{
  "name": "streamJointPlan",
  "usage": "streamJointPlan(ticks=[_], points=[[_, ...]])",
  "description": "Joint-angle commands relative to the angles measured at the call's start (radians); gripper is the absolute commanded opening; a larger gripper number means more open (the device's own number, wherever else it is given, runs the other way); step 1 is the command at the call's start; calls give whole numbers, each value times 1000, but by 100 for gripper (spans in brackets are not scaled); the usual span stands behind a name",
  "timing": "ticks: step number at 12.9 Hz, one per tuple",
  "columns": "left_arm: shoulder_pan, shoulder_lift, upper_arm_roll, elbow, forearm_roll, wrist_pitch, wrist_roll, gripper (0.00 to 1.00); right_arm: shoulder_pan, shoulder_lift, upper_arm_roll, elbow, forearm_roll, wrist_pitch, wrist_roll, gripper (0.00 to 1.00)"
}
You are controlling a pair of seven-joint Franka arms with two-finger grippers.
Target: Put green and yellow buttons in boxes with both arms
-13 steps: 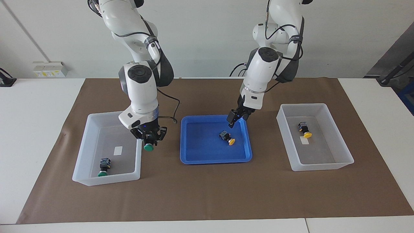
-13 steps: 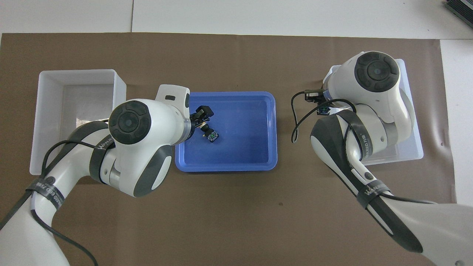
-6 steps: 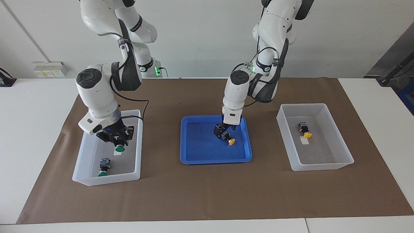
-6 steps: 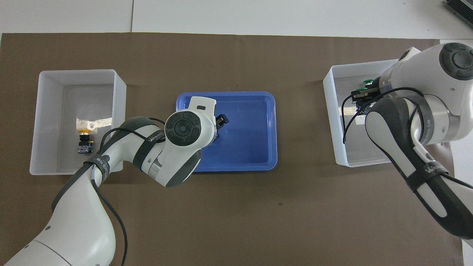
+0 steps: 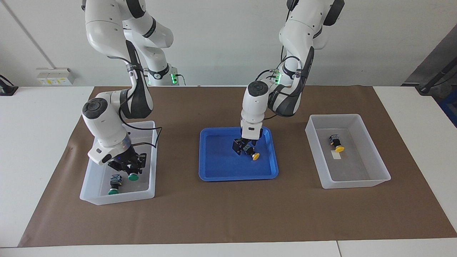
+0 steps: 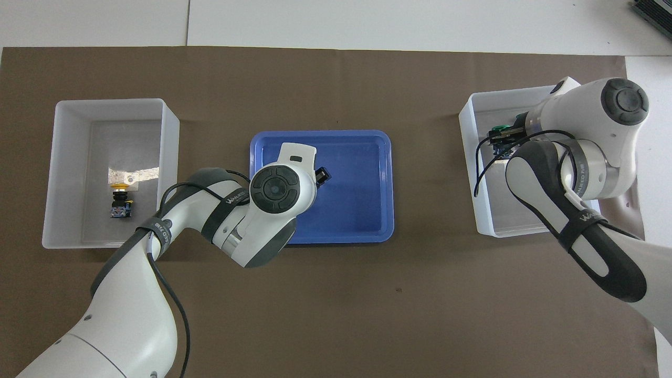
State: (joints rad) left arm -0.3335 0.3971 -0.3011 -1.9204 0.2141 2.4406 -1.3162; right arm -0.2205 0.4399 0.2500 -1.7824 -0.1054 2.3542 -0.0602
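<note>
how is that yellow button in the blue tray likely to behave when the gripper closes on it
The yellow button lies tipped on its side in the blue tray, cap low, so it may pivot or roll on its round cap rim if pinched off-centre. Its blocky dark body looks rigid, probably giving the left gripper flat faces to hold. It looks small and probably light, so a nudge could slide it.
</note>
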Motion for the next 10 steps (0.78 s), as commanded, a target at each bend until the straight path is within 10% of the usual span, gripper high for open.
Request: streamJointPlan(ticks=[1, 4, 7, 10], points=[[-12, 5, 14, 3, 27, 14, -24, 43, -48, 46, 8, 0, 0, 69, -61, 0], [-10, 5, 16, 3, 28, 14, -17, 0, -51, 53, 8, 8, -2, 77, -66, 0], [-1, 2, 16, 17, 28, -2, -11, 0, -62, 51, 8, 9, -4, 80, -76, 3], [48, -111, 11, 17, 30, -104, 37, 0, -65, 51, 8, 11, -4, 82, -73, 76]])
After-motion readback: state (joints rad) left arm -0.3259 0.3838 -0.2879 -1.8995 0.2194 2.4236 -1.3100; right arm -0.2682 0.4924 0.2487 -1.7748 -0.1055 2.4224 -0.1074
